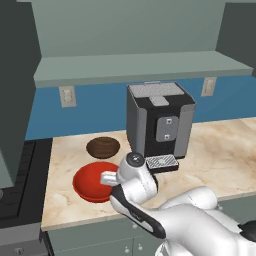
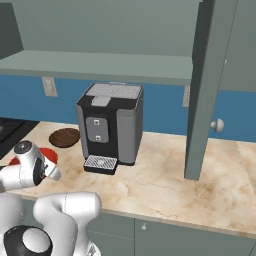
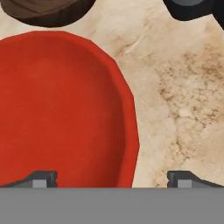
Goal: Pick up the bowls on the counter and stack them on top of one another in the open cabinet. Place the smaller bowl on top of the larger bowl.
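red bowl [image 1: 90, 184]: sitting on the table [image 1: 220, 155], front-left area near the edge. Big glossy one, so it's the one that has to go into the cabinet first.

brown bowl [image 1: 103, 147]: also on the table, just behind the red one, looks close but apart from it. Coffee machine [image 1: 159, 122] stands to its right.

end effector [image 3: 111, 178]: hanging over the right rim of the red bowl. In the hand view the two tips are spread wide, one above the red inside, the other above bare marble, so the rim runs between them. Nothing gripped yet as far as I can tell.

open cabinet [image 1: 145, 65]: the shelf up above the backsplash, no bowls on the part I can see.

step in hand: I'd say lining up the grab on the red bowl, so pretty early, neither bowl is stacked.

next move: probably drop straight down so the rim wall sits between the fingers, then pinch it. A rim grip on a wide smooth bowl could tilt or slip, so lift gently, and mind the coffee machine on the way up to the shelf.
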Controlling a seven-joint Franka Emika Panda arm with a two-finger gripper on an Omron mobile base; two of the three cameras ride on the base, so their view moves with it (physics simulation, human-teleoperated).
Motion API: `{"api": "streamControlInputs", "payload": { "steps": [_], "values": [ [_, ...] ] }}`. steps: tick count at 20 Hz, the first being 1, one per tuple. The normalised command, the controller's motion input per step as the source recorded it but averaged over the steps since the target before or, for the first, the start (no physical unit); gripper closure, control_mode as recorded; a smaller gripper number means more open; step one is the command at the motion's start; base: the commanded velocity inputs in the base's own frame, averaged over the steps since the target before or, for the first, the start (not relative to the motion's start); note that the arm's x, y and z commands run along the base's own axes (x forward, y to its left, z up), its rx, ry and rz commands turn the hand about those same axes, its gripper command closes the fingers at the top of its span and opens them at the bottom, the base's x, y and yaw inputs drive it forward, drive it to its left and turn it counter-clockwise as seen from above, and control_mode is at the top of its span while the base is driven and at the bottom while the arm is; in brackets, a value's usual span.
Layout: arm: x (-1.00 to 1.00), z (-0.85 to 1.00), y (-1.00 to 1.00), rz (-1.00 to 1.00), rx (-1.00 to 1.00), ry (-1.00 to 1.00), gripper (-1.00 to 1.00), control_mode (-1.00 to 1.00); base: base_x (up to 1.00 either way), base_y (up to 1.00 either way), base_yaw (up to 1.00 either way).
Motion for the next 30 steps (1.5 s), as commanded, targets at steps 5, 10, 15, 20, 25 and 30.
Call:
{"api": "streamControlInputs", "payload": {
  "steps": [5, 10, 15, 20, 25, 30],
  "values": [
    [0.22, -0.20, 0.12, 0.00, 0.00, 0.00, 1.00, -1.00, 0.00, 0.00, 0.00],
    [0.21, -0.22, 0.16, 0.00, 0.00, 0.00, 1.00, -1.00, 0.00, 0.00, 0.00],
    [0.05, -0.11, 0.14, 0.00, 0.00, 0.00, 1.00, -1.00, 0.00, 0.00, 0.00],
    [-0.04, -0.03, 0.10, 0.00, 0.00, 0.00, 1.00, -1.00, 0.00, 0.00, 0.00],
    [-0.20, 0.00, 0.02, -0.01, 0.00, -0.05, 1.00, -1.00, 0.00, 0.00, 0.00],
    [-0.34, 0.07, -0.04, -0.02, 0.00, -0.12, 1.00, -1.00, 0.00, 0.00, 0.00]
  ]
}}
